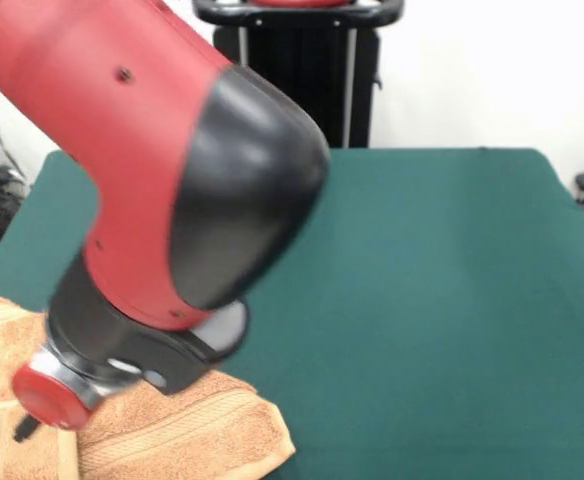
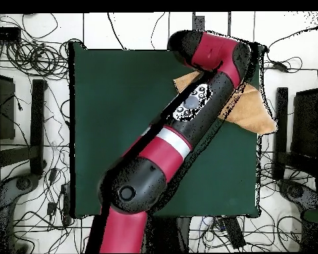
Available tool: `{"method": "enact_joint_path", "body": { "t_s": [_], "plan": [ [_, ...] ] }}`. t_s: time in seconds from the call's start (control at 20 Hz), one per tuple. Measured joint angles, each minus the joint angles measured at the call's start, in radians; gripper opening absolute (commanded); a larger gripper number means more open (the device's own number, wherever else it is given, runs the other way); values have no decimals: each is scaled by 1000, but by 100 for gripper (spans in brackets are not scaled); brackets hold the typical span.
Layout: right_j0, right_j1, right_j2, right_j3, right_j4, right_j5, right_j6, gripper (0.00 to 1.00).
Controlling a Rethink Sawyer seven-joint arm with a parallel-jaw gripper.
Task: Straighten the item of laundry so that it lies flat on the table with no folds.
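Overhead view alone shows towel overhanging table edge.

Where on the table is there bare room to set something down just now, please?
The table is bare from the towel across to its far-side edges in the front view. It is crowded only at the towel's corner, where the arm reaches down over the cloth.

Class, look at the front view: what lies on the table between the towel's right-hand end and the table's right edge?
Nothing: right of the towel, the table shows only bare green cloth in the front view.
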Motion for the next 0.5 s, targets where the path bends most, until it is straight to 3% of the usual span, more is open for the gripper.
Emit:
{"method": "enact_joint_path", "body": {
  "t_s": [0.5],
  "plan": [
    [2, -45, 66, 97, -14, -85, 0, 100]
  ]
}}
